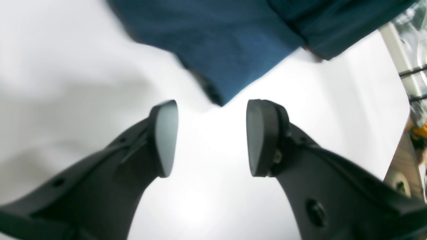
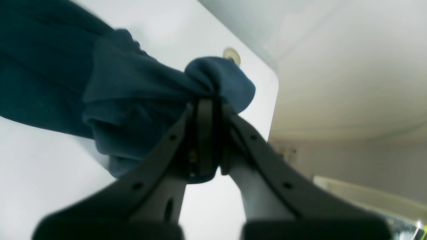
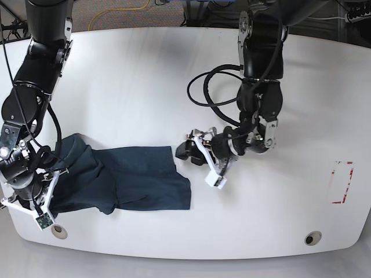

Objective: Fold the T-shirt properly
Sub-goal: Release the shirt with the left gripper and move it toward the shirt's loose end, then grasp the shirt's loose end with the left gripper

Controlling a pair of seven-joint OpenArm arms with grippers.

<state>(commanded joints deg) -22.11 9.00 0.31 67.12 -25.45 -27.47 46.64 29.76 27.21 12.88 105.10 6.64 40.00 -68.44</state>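
Observation:
The dark navy T-shirt lies partly folded at the table's front left, with wrinkled, bunched fabric at its left end. There my right gripper is shut on a bunch of the cloth; in the right wrist view the T-shirt bulges above the closed gripper. My left gripper is open, just beside the shirt's far right corner. In the left wrist view a pointed corner of the T-shirt lies just ahead of the open gripper, with nothing between the pads.
The white table stretches bare behind and to the right of the shirt. Its front edge runs close to the right arm, with round grommets near it. A red outline mark sits far right. Black cables loop beside the left arm.

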